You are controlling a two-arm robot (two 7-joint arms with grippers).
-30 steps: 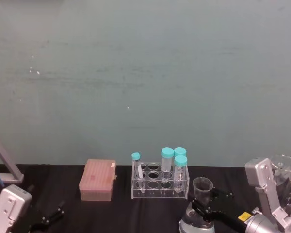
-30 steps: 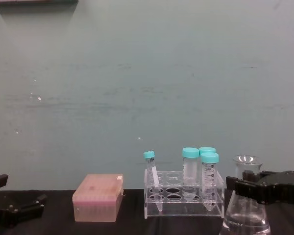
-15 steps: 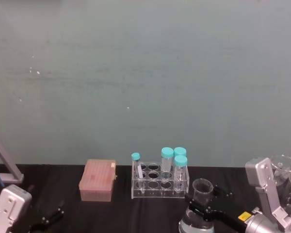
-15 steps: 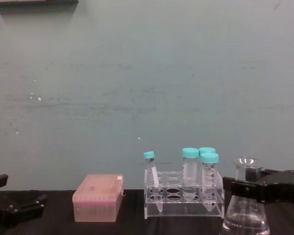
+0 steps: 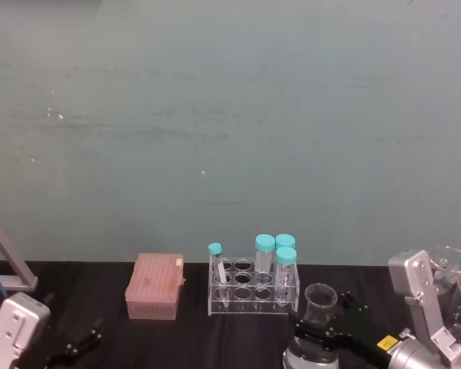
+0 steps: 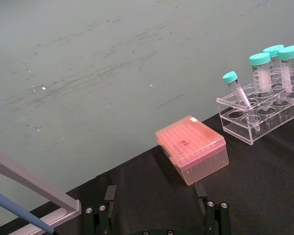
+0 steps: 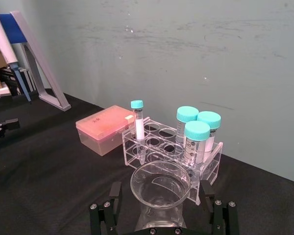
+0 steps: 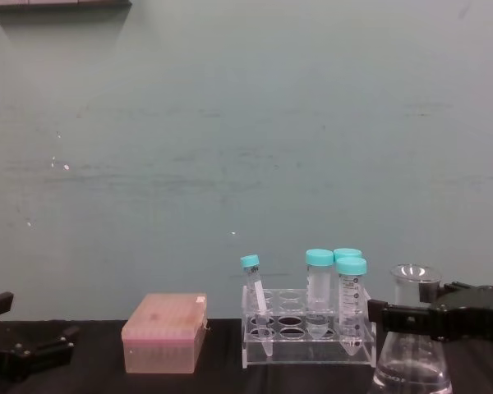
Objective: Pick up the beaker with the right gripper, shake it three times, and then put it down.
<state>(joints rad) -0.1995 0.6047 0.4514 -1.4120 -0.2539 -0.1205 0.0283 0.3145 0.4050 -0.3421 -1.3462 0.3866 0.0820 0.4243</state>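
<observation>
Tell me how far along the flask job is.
The reach looks done: the right gripper sits around the flask's neck, beside the tube rack. The fingers are open, and the flask is on the table. The three shakes and the set-down look done. The left gripper is parked low at the left.

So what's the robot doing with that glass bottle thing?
The right gripper has its fingers on either side of the beaker's neck, near the rack of teal-capped tubes. The beaker is resting on the black table. The left gripper sits open and idle, low at the far left.
</observation>
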